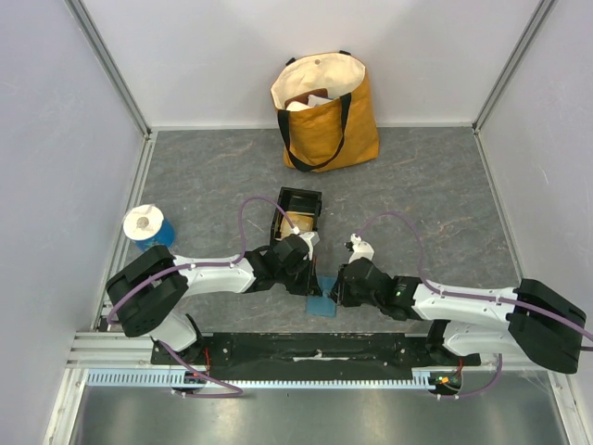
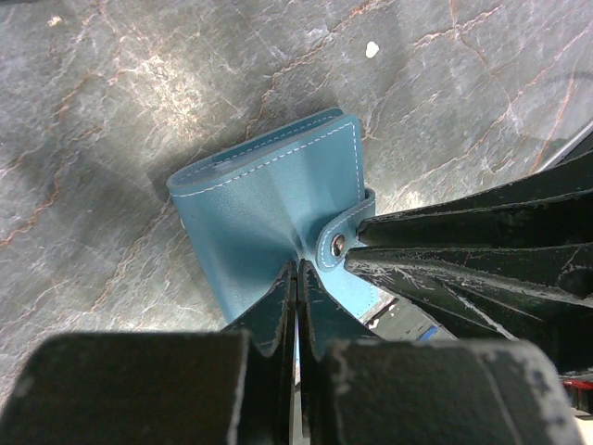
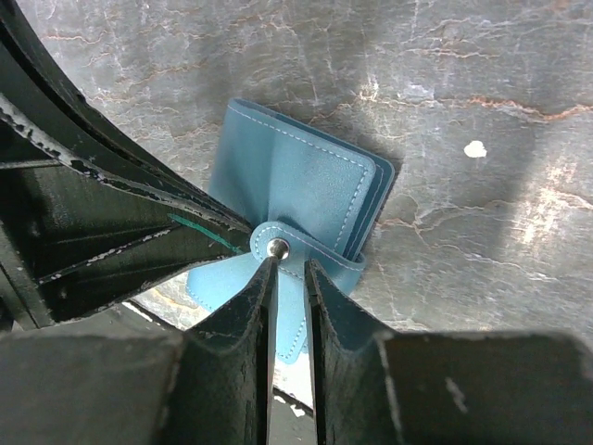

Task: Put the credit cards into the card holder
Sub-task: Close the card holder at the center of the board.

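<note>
The teal card holder lies on the grey floor between my two arms, folded shut. In the left wrist view my left gripper is shut at the middle of the card holder, and the leather puckers at the tips. My right gripper is closed on the snap tab of the card holder. Its fingers also meet at the snap in the left wrist view. A tan credit card lies in the black tray behind the left gripper.
A mustard and cream tote bag stands at the back wall. A blue and white roll sits at the left by the rail. Side walls close in the floor. My right gripper is beside the left one.
</note>
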Controlling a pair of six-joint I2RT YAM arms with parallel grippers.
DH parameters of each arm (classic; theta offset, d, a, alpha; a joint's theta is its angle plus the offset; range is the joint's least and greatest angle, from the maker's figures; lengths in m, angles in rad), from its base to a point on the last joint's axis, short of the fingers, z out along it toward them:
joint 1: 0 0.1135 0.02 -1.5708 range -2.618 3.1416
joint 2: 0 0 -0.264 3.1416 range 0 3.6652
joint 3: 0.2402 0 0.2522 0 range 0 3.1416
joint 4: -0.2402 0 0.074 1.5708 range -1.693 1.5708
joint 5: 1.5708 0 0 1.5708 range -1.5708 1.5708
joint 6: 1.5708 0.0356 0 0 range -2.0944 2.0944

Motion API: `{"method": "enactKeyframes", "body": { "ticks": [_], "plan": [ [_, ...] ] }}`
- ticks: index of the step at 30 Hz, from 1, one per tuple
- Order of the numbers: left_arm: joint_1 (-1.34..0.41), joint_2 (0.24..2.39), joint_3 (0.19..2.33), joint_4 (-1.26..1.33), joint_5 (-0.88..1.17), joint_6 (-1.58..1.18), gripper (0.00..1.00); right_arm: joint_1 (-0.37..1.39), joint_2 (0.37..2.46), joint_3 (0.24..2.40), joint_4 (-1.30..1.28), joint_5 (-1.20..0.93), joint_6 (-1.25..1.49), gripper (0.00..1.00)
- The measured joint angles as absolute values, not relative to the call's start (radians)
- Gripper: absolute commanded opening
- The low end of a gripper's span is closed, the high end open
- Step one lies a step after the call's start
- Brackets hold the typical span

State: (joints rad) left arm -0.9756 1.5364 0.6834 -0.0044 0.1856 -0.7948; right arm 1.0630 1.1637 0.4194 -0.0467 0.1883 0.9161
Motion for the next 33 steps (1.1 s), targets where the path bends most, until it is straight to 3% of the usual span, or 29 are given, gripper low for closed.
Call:
{"method": "enactKeyframes", "body": {
  "ticks": [33],
  "plan": [
    [-0.976, 1.536, 0.683, -0.005, 0.186, -0.795, 0.02, 1.063, 1.178, 0.439, -0.041, 0.179, 0.891, 0.22]
  ]
}}
